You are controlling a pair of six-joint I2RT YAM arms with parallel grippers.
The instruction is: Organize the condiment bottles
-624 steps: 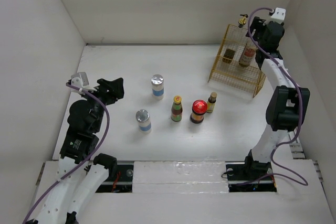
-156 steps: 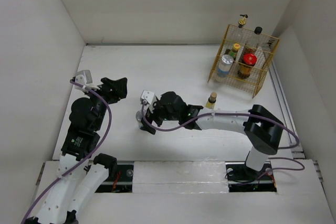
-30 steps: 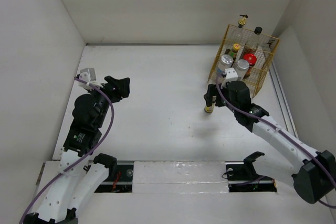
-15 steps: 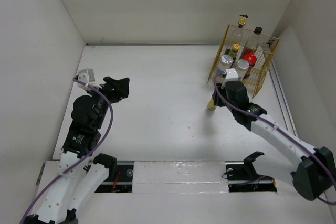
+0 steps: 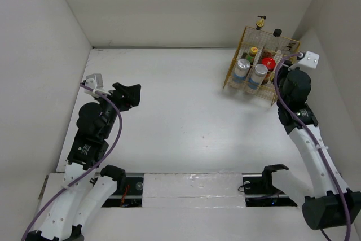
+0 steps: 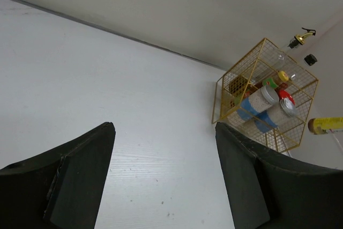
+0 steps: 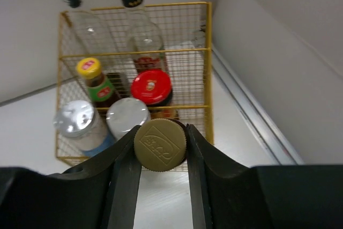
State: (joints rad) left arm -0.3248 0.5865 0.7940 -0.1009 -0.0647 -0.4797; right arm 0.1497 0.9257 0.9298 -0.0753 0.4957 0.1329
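At the far right corner of the surface, the wire basket holds six bottles, incl. the red-lidded jar. Right fingers are clenched on the small brown-capped bottle, lifted just beside the basket; left fingers are spread, holding nothing. Prob. the last drop-off: next move calls for carrying it over a free gap, lowering it upright, then letting go.

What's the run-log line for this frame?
right gripper: shut on brown-capped bottle, by yellow basket | left gripper: open, empty | bottle: not yet in basket
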